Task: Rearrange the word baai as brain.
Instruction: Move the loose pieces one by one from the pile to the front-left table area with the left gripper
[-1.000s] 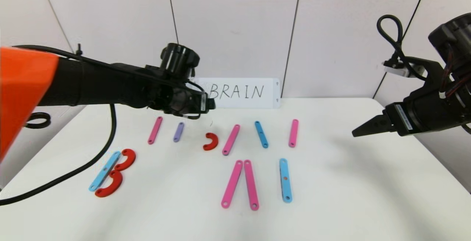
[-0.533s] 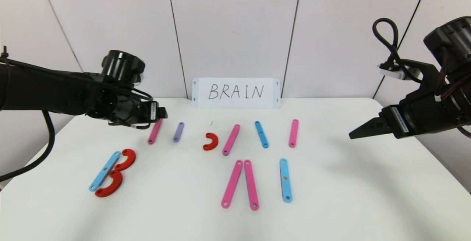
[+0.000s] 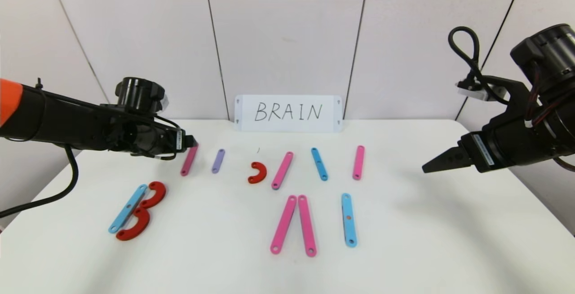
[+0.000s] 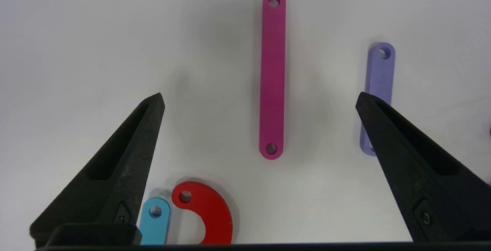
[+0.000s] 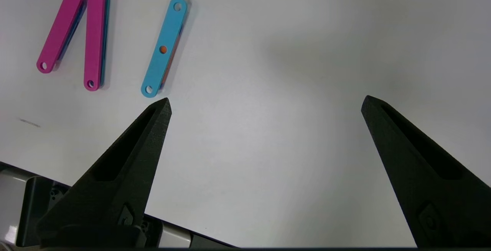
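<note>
The letter pieces lie on the white table (image 3: 426, 240). A B of a blue bar (image 3: 128, 208) and two red C pieces (image 3: 152, 194) sits front left. Behind it lie a pink bar (image 3: 189, 160), a purple bar (image 3: 218, 161), a red C (image 3: 257, 172), another pink bar (image 3: 282, 170), a blue bar (image 3: 319, 164) and a pink bar (image 3: 358, 162). Two pink bars (image 3: 294, 224) and a blue bar (image 3: 348, 219) lie in front. My left gripper (image 3: 191, 141) hovers open over the far-left pink bar (image 4: 272, 74), with the purple bar (image 4: 378, 90) beside it. My right gripper (image 3: 426, 167) is open and empty at the right.
A white card (image 3: 288, 113) with handwritten BRAIN stands against the back wall. The table's right edge lies near my right gripper (image 5: 264, 105). A black cable (image 3: 72, 182) hangs from the left arm over the table's left side.
My left arm has pulled back leftwards from near the card to above the far-left pink bar. My right gripper has shifted slightly left. No piece has moved.
</note>
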{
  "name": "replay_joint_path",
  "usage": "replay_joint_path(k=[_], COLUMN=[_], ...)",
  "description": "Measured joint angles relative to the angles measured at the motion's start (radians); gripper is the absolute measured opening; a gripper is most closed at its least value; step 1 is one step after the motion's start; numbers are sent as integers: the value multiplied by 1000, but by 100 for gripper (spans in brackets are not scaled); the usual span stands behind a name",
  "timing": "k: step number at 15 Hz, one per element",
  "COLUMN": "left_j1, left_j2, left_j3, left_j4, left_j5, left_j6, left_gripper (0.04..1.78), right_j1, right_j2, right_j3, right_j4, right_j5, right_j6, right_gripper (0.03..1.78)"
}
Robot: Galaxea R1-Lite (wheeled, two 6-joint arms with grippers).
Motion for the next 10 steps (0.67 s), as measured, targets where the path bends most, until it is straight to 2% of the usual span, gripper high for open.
replay_joint_path(k=[10], left_j1=[-5], left_j2=[110], left_j3=[-32], left_j4=[-9], left_j5=[1], left_j6=[1], left_gripper=[175], right_j1=[1], right_j2=[1], right_j3=[1], right_j4=[0], right_j5=[0], right_j6=[-1], right_gripper=[174])
